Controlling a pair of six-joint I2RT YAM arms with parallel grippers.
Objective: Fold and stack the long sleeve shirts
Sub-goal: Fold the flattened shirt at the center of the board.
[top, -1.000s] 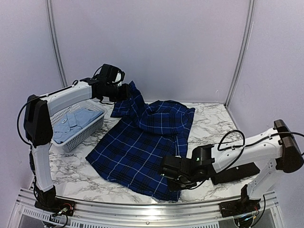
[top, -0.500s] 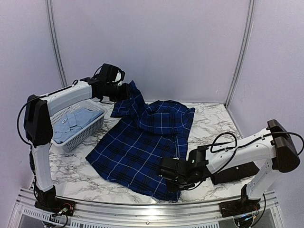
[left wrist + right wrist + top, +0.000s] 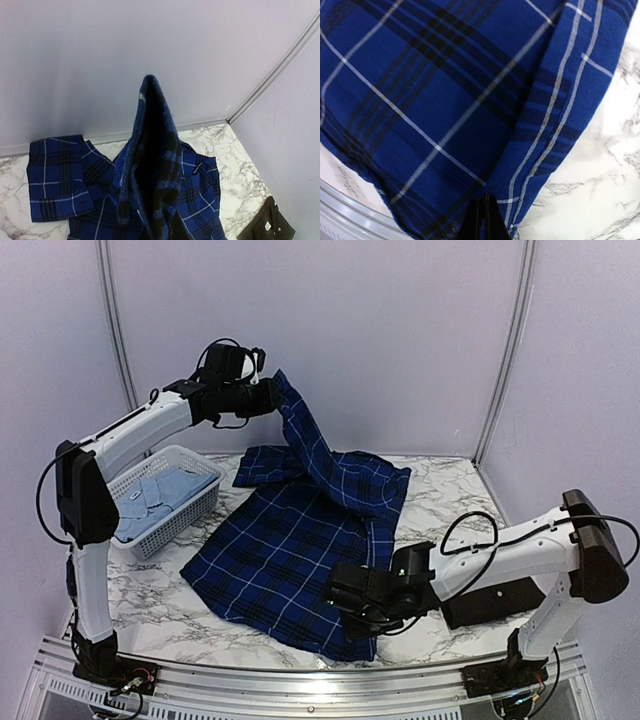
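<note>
- Plaid shirt (image 3: 300, 550) lies spread across the middle of the tabletop (image 3: 450, 500), one end at the far edge and the hem at the near edge.
- Left gripper (image 3: 268, 400) is clamped on a fold of it, high over the far-left part. The cloth hangs from it in a steep ridge. You can't tell which part of the shirt it has.
- Likely reason: the high hold pulls slack out, so the shirt can be laid flat before folding.
- Right gripper (image 3: 345, 602) sits low at the near hem. Its fingertips (image 3: 477, 225) meet on the hem edge, so it reads as a pinch on fabric.
- That low grip looks like the anchor. The two grips together let you tension the shirt.
- Pale blue shirt (image 3: 150, 495) waits in the basket (image 3: 190, 515) at the left edge.
- Black shirt (image 3: 267, 227) lies near the right edge, beside the right arm.
- The plaid shirt isn't folded yet, so its folding is at an early stage.
- Watch the hem pinch: the cloth is thin and may slip if you pull hard.
</note>
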